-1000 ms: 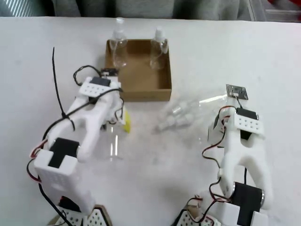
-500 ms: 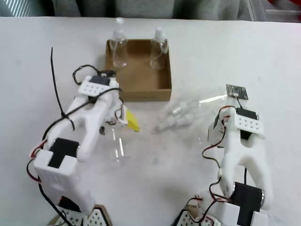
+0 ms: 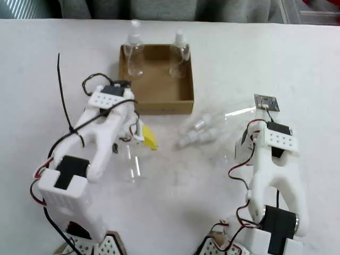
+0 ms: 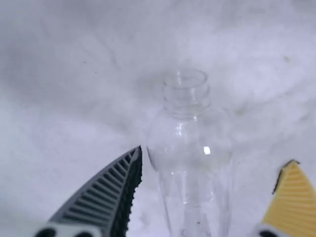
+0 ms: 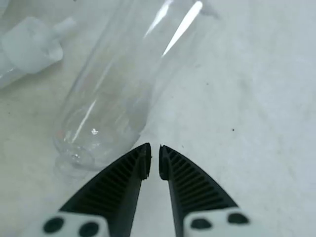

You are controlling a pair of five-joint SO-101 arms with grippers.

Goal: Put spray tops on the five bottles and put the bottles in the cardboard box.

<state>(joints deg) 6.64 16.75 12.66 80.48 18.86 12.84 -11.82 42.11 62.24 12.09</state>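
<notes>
From my seat, nearest me, the left gripper [image 4: 217, 155] is spread wide over an uncapped bottle [image 4: 190, 163] lying on the table [image 3: 297, 64]. Its grey and yellow fingers sit either side of the glass, and I can see a gap on each side. The high view places this bottle left of centre, with bare tabletop nearer and further left of it. On the right, the right gripper [image 5: 154, 152] is pinched almost closed on nothing, its tips just beside a second bottle [image 5: 111, 94] that also lies flat. The wrist view gives me the narrow slit between those tips, which the arm's own body hides from above. A little farther off, between the two arms, loose spray tops [image 3: 197, 132] lie in a small heap, and the right wrist view shows one of them just beside the second bottle. Beyond that is the cardboard box [image 3: 156, 103], its near wall close to the left arm's wrist. Two capped bottles [image 3: 133, 56] stand upright in its far corners, with the box floor between and in front of them bare. Right of the box the table runs open to the far edge.
</notes>
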